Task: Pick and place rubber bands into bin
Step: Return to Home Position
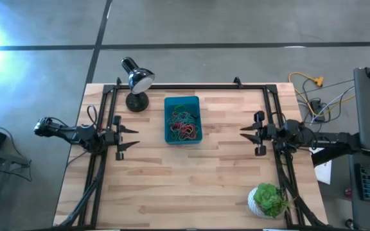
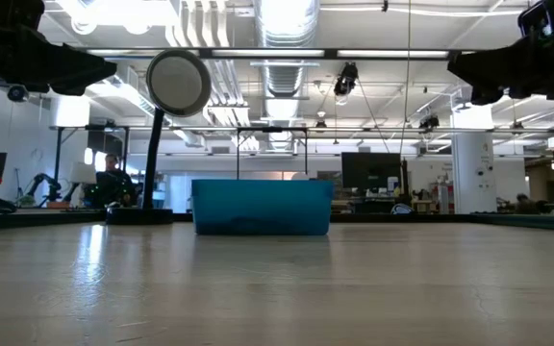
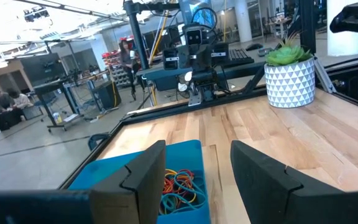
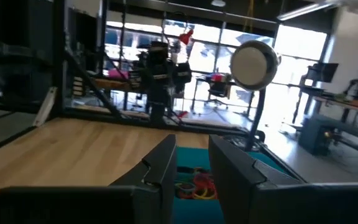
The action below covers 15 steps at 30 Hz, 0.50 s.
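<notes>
On the table (image 1: 204,183), one bin (image 1: 181,100) holds many rubber bands (image 1: 184,127); left tool (image 1: 133,137) and right tool (image 1: 244,133) gape empty.

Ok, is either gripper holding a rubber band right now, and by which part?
Nothing is held. The left gripper and right gripper are both open and empty; the rubber bands lie in the bin.
</notes>
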Tool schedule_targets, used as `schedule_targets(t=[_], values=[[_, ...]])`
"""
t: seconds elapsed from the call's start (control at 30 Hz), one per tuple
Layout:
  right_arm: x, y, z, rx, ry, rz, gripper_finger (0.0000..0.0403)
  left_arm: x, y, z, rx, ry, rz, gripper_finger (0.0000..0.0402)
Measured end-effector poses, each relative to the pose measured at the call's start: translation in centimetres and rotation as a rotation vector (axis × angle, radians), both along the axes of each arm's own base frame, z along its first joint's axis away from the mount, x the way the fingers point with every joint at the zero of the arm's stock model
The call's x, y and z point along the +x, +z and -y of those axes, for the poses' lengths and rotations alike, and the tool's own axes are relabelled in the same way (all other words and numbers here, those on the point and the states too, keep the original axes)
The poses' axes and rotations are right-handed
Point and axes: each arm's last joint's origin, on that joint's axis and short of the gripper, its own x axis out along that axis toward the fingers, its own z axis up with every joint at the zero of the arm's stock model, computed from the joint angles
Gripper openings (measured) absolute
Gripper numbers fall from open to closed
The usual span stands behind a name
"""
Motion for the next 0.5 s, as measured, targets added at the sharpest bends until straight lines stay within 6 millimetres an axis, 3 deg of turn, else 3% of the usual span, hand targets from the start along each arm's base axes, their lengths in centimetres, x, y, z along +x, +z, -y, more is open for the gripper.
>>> schedule_targets(t=[0.5], values=[[-0.1,-1.3,0.0,0.120,-0.056,-0.121,0.0081,0.0,0.0,0.0,0.004,0.000,0.000,0.0167]])
